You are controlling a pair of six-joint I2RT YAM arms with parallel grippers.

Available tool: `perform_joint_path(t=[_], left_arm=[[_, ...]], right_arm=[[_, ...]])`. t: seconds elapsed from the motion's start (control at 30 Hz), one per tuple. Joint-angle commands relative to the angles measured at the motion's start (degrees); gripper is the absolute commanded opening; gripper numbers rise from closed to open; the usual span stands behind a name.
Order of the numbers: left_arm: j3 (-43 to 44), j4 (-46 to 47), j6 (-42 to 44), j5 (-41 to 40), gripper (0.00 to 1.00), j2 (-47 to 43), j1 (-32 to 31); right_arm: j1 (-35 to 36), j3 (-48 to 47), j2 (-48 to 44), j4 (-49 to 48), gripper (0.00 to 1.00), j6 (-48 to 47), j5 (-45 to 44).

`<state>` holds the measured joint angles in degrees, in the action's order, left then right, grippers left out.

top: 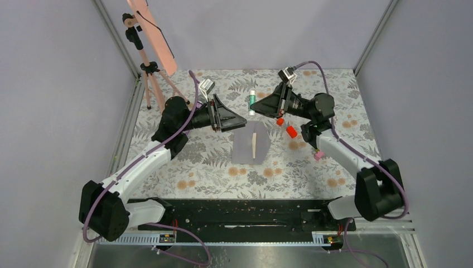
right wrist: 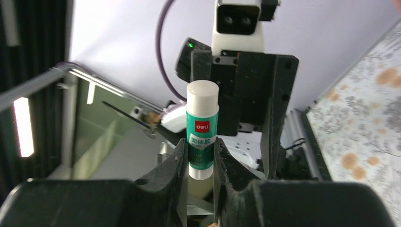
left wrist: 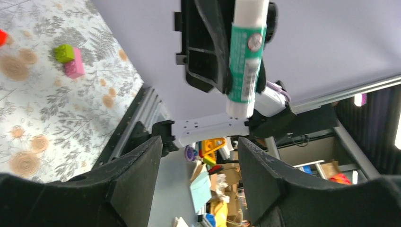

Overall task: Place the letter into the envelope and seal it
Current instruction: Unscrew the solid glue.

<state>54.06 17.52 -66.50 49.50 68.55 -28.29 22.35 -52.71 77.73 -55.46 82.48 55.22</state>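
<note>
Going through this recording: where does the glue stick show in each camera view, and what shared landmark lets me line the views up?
Top external: the glue stick is upper centre, beyond the envelope, at the tip of the right pincer.
Left wrist: top centre, beyond the open left pincer.
Right wrist: centre, clamped in the right pincer.
Shared landmark: the floral table cover, left edge in the left wrist view, right edge in the right wrist view.

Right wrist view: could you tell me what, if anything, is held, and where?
The right gripper clamps a glue stick between its fingers, on its green lower body, cap free.
</note>
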Motion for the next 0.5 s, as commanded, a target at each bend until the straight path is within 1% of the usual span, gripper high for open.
perform_joint_path(t=[0.0, 0.1, 0.2, 0.37, 0.47], left_arm=[[-4.8, 30.4, -17.0, 0.8, 0.61, -0.1, -0.3], [-5.9, 40.4, -22.8, 0.4, 0.61, 2.7, -0.5], [-5.0, 47.1, -26.3, 0.0, 0.60, 5.6, -1.1], [-2.8, 52.5, -30.2, 0.1, 0.57, 10.4, -2.7], [-2.0, 57.5, -33.3, -0.4, 0.55, 12.4, -2.9]], right_arm=[[-0.3, -1.1, 6.2, -29.6, 0.00, 21.2, -0.4], [-0.3, -1.8, 6.1, -29.5, 0.00, 20.8, 0.4], [-0.3, -2.5, 5.8, -29.5, 0.00, 21.2, 0.6], [-0.3, -2.2, 5.5, -29.5, 0.00, 21.7, 0.2], [-0.3, -1.5, 5.1, -29.4, 0.00, 21.7, 0.2]])
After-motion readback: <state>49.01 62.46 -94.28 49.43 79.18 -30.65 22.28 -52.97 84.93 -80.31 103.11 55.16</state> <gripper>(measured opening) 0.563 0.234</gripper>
